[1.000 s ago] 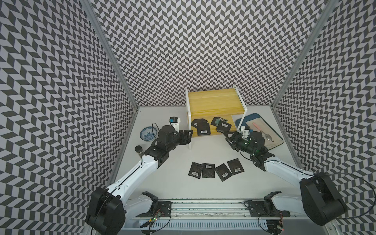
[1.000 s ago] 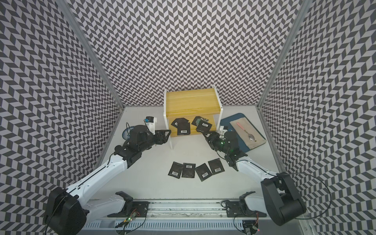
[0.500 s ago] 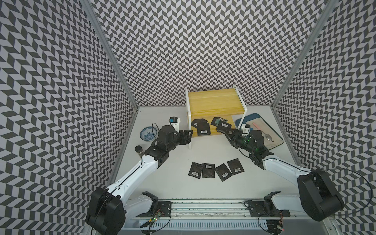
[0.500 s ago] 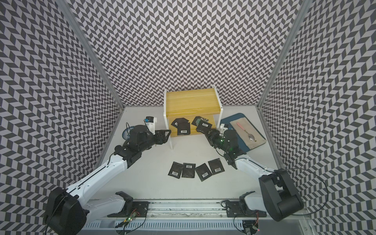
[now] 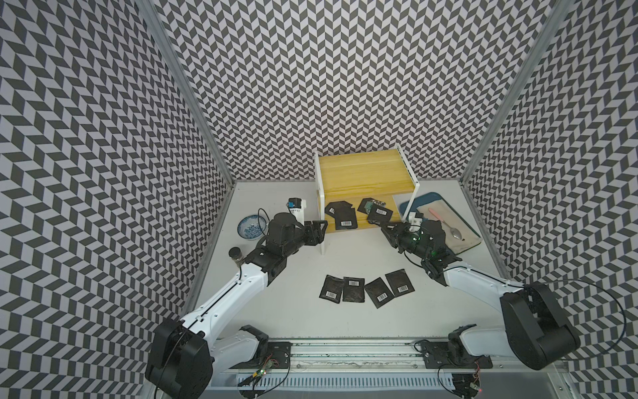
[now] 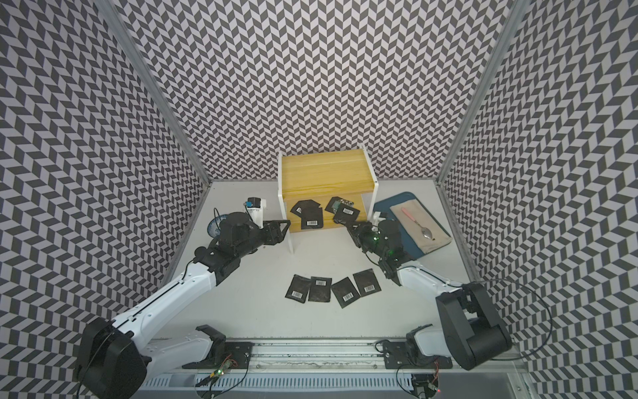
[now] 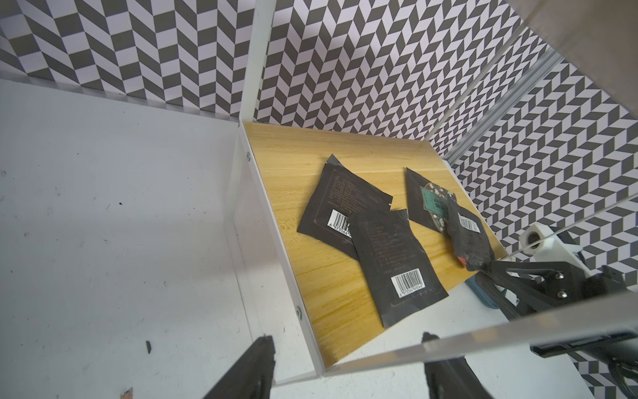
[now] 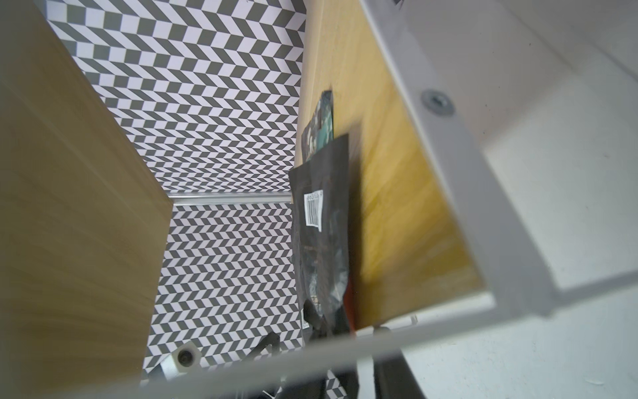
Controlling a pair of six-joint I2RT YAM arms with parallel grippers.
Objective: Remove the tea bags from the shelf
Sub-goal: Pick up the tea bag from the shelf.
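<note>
Left wrist view, crumpled glossy black tea bag [image 7: 471, 241], grainy yellow wooden shelf [image 7: 310, 276]

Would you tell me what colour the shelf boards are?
The boards are yellow wood; left wrist view shows it best.

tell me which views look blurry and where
right wrist view: the shelf's white frame bar up close is badly blurred, the tea bag beyond it slightly soft; left wrist view: the overlapping tea bags are crisp, barcodes legible; both top views: sharp and evenly lit.
</note>
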